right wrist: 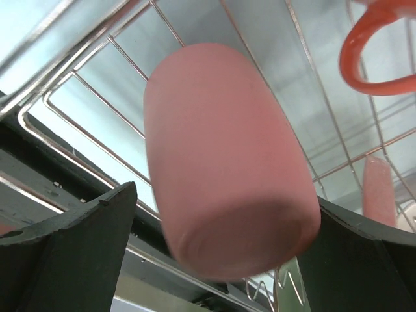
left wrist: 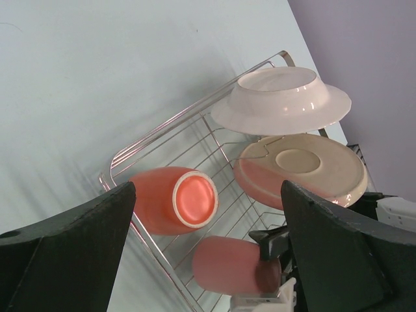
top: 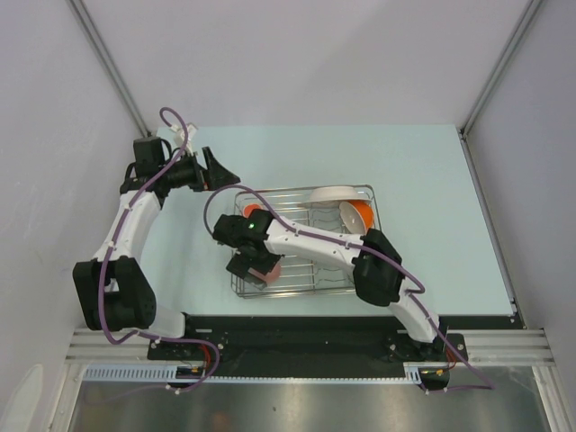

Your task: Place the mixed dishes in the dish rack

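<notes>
The silver wire dish rack (top: 297, 191) stands mid-table. The pink tumbler (top: 268, 273) stands upside down at the rack's near left corner. My right gripper (top: 252, 268) is open, its fingers either side of the tumbler's base (right wrist: 221, 162). The orange mug (top: 253, 212) stands upside down at the rack's far left and also shows in the left wrist view (left wrist: 172, 200). The white shallow plate (left wrist: 281, 103) and the pink-and-cream plate (left wrist: 299, 170) sit at the rack's far right. My left gripper (top: 225, 171) is open and empty, above the table beyond the rack's far left corner. The pale green bowl is out of view.
The mug's orange handle (right wrist: 377, 58) sits beyond the tumbler in the right wrist view. My right arm (top: 324, 247) stretches across the rack's middle. Grey walls close in the table on three sides. A black rail (top: 297, 328) runs along the near edge.
</notes>
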Tool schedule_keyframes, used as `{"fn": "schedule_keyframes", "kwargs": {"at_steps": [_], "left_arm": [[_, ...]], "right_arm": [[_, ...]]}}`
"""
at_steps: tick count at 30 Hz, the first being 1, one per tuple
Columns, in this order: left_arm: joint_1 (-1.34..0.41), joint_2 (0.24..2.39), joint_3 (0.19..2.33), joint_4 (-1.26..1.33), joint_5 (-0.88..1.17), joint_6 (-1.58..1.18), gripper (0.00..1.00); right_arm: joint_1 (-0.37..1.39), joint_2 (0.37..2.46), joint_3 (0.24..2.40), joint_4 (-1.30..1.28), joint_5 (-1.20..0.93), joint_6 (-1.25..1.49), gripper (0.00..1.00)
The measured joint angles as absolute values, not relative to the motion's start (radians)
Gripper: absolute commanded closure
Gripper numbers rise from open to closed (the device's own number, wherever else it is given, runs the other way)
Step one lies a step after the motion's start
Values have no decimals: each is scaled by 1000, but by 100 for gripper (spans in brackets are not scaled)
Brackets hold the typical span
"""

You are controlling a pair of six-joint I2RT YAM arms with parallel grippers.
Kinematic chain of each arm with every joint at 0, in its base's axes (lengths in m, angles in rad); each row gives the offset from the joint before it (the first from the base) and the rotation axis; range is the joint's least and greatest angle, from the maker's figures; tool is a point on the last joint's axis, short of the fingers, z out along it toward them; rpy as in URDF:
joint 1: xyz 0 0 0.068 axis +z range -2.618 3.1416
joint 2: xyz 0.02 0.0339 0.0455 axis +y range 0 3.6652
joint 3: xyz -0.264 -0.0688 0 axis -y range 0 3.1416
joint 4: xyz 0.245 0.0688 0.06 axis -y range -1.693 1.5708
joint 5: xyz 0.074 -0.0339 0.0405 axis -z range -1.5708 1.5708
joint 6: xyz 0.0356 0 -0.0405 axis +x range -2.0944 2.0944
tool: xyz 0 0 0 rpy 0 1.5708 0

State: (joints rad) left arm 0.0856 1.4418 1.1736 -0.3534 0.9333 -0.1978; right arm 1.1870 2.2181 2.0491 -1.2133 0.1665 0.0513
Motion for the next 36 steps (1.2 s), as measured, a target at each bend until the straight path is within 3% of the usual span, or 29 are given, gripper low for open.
{"fn": "schedule_keyframes", "kwargs": {"at_steps": [7,16,23,26,36], "left_arm": [[86,1442,1174,-354,927,-188,0],[86,1442,1194,-376,918,-181,0],[67,1440,1212,-409,836,-147,0],[49,1431,1211,-428,783,-111,0],[41,1386,1196,-492,705,-30,0]], "right_arm": [[1196,2123,2078,-1216,192,52,1],[1166,1835,2069,-1207,207,68,0],[868,1396,1752,-972,257,148,0],[849,1265,1683,-929,265,170,0],[878,1279,1604,-919,273,213,0]]}}
